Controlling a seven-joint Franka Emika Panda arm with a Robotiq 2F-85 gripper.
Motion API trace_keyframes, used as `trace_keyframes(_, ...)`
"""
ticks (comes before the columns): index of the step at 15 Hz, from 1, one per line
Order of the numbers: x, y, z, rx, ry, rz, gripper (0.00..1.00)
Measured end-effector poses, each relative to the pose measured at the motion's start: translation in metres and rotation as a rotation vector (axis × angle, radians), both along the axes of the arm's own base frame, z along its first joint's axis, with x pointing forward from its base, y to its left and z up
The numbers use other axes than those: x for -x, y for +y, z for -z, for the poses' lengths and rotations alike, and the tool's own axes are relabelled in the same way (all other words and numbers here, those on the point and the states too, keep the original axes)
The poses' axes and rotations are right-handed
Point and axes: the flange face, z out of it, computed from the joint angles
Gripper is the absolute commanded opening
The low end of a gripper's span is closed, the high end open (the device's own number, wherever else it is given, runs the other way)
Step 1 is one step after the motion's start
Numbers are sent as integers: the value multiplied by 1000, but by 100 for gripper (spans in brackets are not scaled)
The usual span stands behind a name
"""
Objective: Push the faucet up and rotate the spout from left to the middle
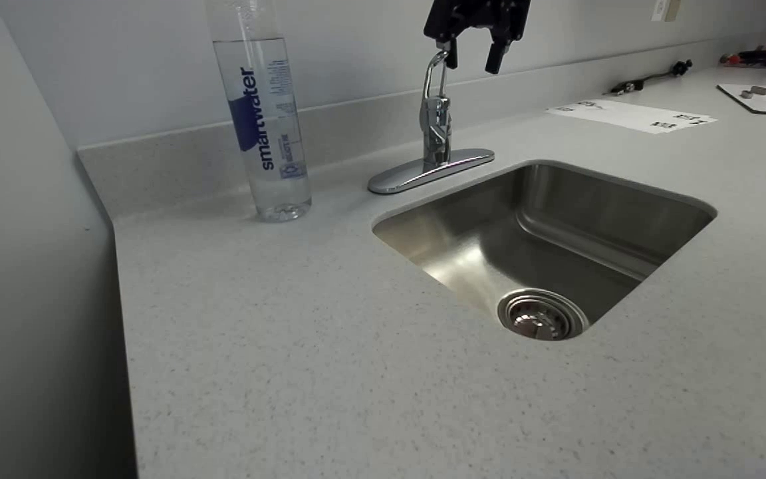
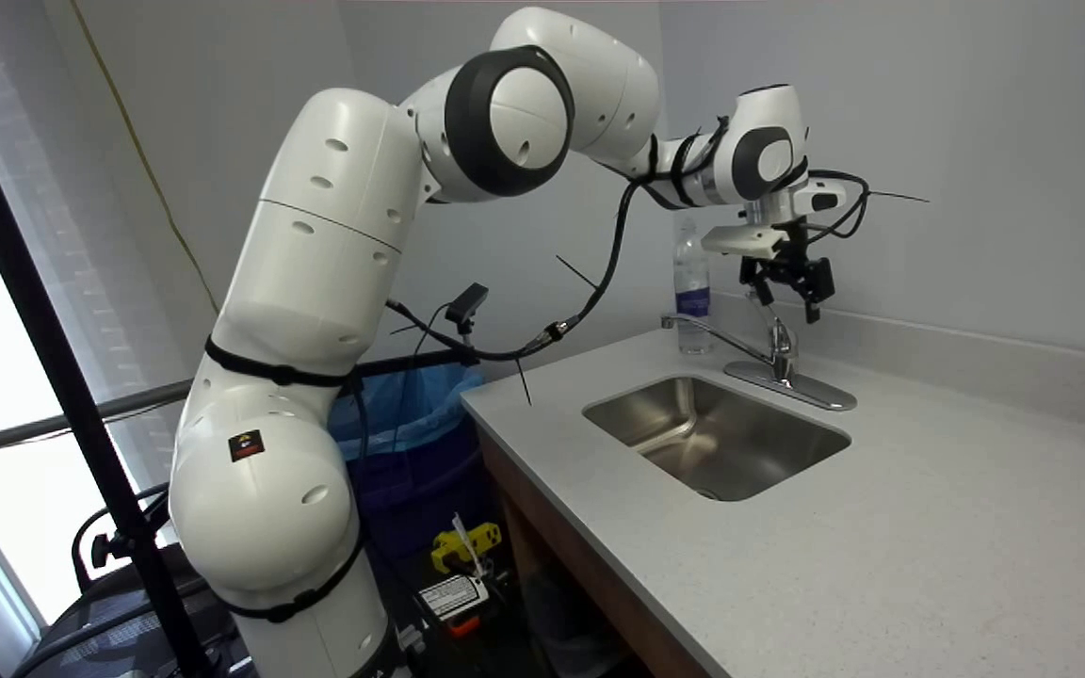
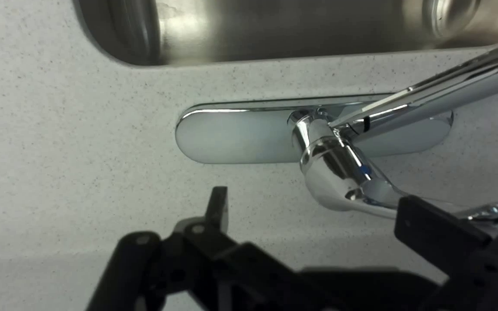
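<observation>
Two fingers (image 3: 439, 229) stand spread apart above the desk (image 1: 290, 332), and we see one of them overlapping the lever handle (image 3: 489, 211), though whether the two touch we cannot make out. Under the fingers we find the chrome faucet (image 3: 331, 177), its spout (image 3: 439, 93) slanting away toward the side where the upright Smartwater bottle (image 1: 264, 133) stands. Beyond the oval base plate (image 3: 231, 138), farther from the fingers, lies the steel sink (image 2: 721, 452).

In an exterior view, a bright white window (image 2: 15, 537) is glowing, and smooth pale-grey walls (image 2: 976, 169) are meeting in a corner behind a speckled light-grey counter (image 2: 834, 546).
</observation>
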Motion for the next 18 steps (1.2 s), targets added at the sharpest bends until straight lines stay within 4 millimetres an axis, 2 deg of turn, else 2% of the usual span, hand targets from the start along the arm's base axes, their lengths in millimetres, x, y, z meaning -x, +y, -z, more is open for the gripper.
trace_keyframes(3,-7,-1,-6,-4,-21,14,100)
trace_keyframes(11,-22,-1,-38,-38,-94,48,100)
trace_keyframes(14,-22,-10,-52,-59,-113,64,100)
trace_keyframes(18,-17,-29,-82,-82,-150,71,100)
